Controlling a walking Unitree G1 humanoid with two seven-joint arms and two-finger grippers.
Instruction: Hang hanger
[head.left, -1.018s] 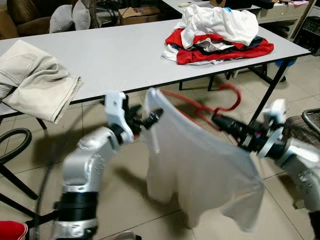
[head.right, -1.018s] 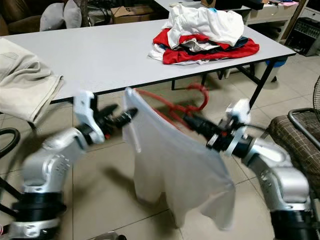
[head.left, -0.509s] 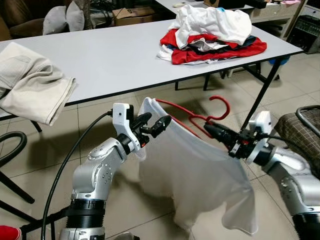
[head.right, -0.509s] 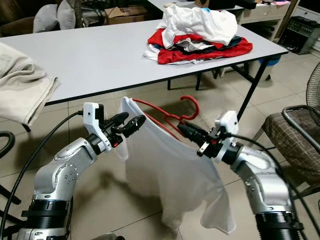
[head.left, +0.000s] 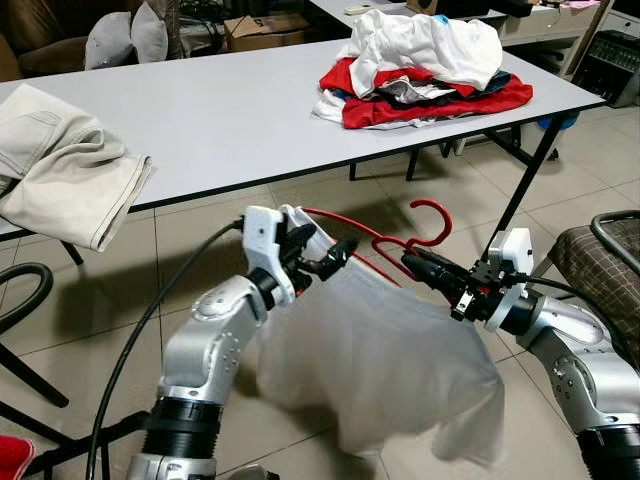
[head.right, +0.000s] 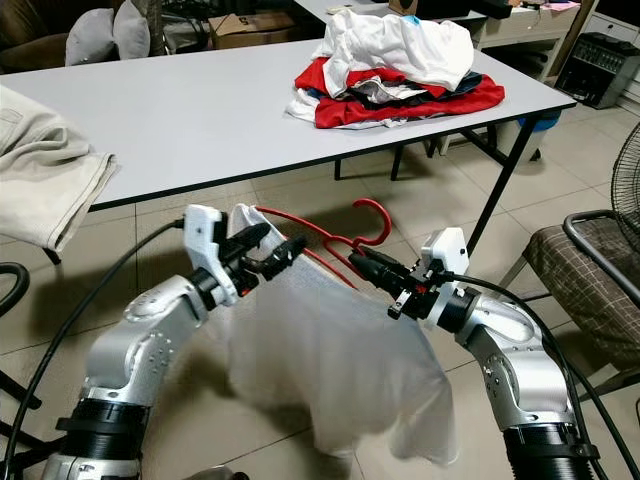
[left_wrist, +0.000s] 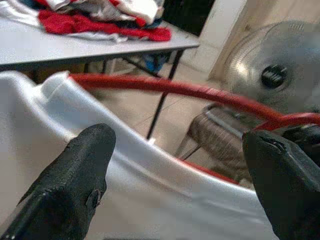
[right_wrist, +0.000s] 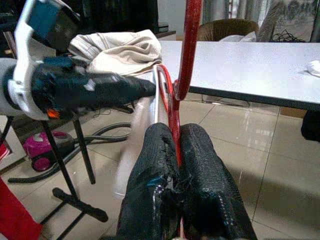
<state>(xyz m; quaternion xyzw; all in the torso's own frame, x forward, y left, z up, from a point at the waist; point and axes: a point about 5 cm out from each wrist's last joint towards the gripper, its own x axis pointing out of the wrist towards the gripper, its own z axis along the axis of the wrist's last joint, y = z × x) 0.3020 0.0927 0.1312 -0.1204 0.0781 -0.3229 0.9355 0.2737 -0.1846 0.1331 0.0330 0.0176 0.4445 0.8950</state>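
A red hanger (head.left: 345, 219) carries a white shirt (head.left: 385, 360) that hangs low over the tiled floor, in front of the table. My right gripper (head.left: 410, 263) is shut on the hanger just below its hook (head.left: 438, 214); in the right wrist view both fingers (right_wrist: 200, 165) pinch the red wire (right_wrist: 189, 55). My left gripper (head.left: 326, 244) is open at the shirt's left shoulder. In the left wrist view its fingers (left_wrist: 82, 172) stand wide apart, with the white fabric (left_wrist: 150, 200) and the red bar (left_wrist: 165, 87) between them.
The grey table (head.left: 230, 110) stands behind, with a pile of red and white clothes (head.left: 430, 60) at its right end and beige trousers (head.left: 70, 170) over its left edge. A chair (head.left: 605, 250) is at the right, a fan (left_wrist: 275, 75) beyond it, and a black hose (head.left: 25, 290) at the left.
My left gripper has moved right, closer to the hanger's neck, staying open. The shirt's lower part has swung and blurs. My right gripper keeps hold of the hanger.
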